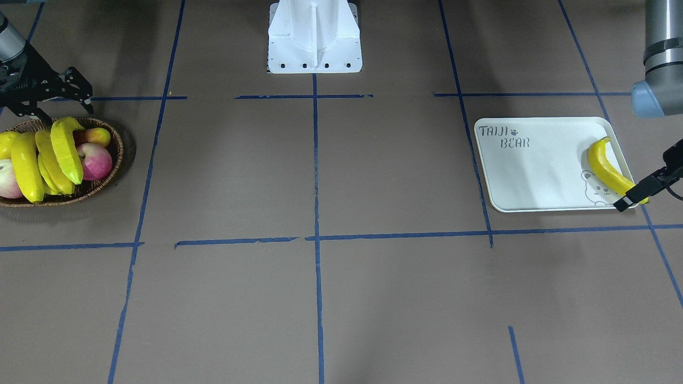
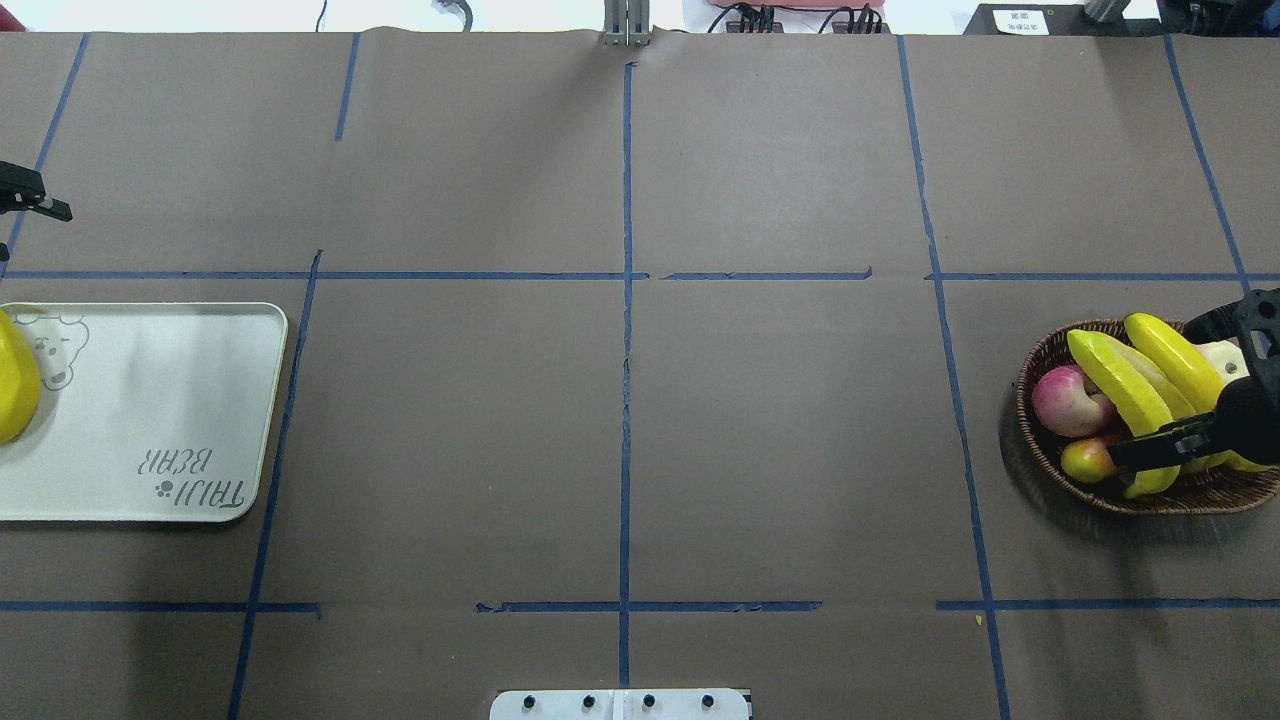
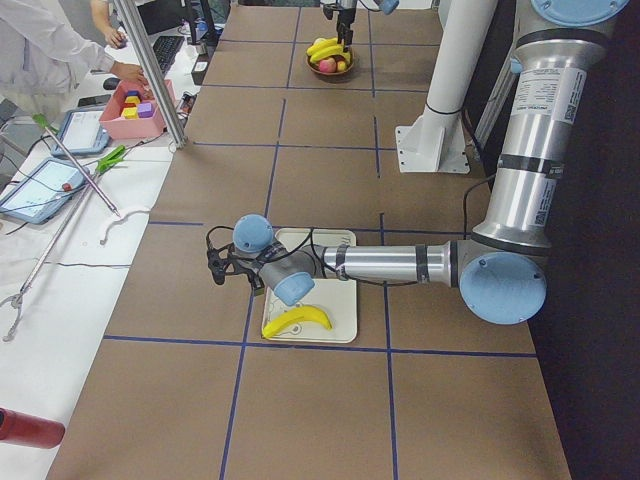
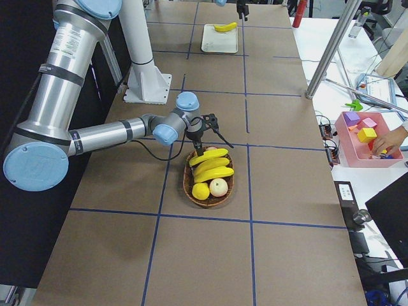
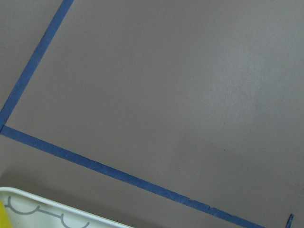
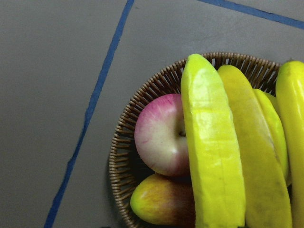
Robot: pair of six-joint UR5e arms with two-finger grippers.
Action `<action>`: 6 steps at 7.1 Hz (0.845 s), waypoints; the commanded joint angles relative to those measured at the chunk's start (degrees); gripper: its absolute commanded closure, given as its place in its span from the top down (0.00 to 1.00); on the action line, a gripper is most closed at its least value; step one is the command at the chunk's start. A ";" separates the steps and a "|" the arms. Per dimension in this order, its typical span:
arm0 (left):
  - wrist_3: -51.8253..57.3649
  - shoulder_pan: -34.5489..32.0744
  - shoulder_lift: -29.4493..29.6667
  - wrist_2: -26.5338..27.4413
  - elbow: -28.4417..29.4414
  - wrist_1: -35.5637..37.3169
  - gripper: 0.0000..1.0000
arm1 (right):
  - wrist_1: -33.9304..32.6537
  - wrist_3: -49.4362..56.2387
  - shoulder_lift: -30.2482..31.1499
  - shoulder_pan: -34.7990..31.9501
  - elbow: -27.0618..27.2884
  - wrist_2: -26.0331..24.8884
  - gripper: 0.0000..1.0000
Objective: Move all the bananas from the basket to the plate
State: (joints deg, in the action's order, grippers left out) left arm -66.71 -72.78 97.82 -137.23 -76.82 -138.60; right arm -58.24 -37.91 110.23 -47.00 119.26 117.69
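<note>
Right gripper point(image 1: 58, 106), released, hovers over three bananas point(image 1: 48, 160) in the basket point(image 1: 116, 160). Left gripper point(image 3: 218, 267), released, is beside the plate point(image 1: 533, 176), which carries one banana point(image 1: 608, 168). Risk: closing on the stacked bananas may pinch two.

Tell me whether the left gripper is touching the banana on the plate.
Apart. Exterior left view shows a gap between the left gripper and the banana on the plate.
</note>
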 commanded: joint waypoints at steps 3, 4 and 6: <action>0.00 0.00 0.00 0.12 0.01 -0.09 1.00 | -0.03 2.40 0.44 0.76 -2.79 -4.12 0.83; 0.09 0.09 0.00 0.12 0.09 -0.09 1.00 | -0.03 2.40 -0.18 0.94 -3.41 -4.05 0.77; 0.09 0.09 0.00 0.12 0.09 -0.09 1.00 | -0.03 1.97 -0.62 1.64 -3.42 -4.14 0.71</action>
State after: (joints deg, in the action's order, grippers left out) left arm -66.63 -72.70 97.82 -137.11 -76.75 -138.69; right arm -58.27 -35.66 110.03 -45.88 115.96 113.69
